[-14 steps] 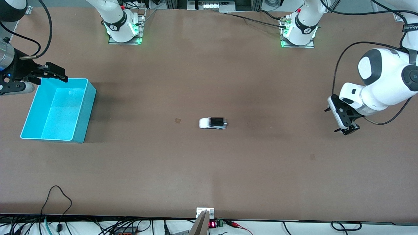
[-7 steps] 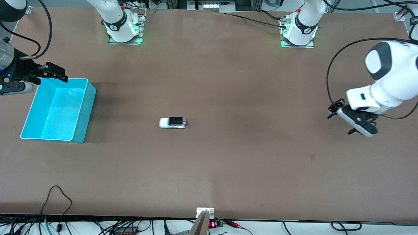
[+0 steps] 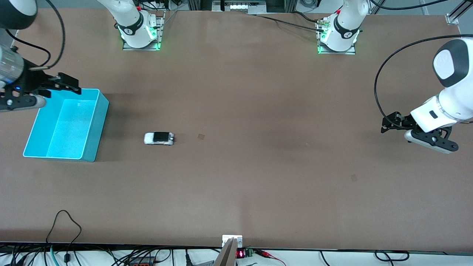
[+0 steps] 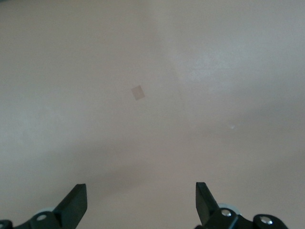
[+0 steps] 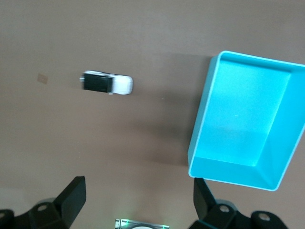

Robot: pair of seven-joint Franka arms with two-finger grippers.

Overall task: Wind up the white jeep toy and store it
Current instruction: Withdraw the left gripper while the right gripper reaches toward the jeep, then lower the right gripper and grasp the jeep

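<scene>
White jeep toy [image 3: 159,138] mid-desk, near cyan bin [image 3: 94,125], blurry. Right hand [image 3: 61,84] spread, over bin's rim. Left hand [image 3: 391,123] spread, arm cut off at desk's edge.

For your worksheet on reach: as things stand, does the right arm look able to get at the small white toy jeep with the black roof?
Probably yes. The small white toy jeep with the black roof sits alone on bare table beside the cyan plastic bin, and the open right gripper hangs over that bin's rim with nothing between.
</scene>
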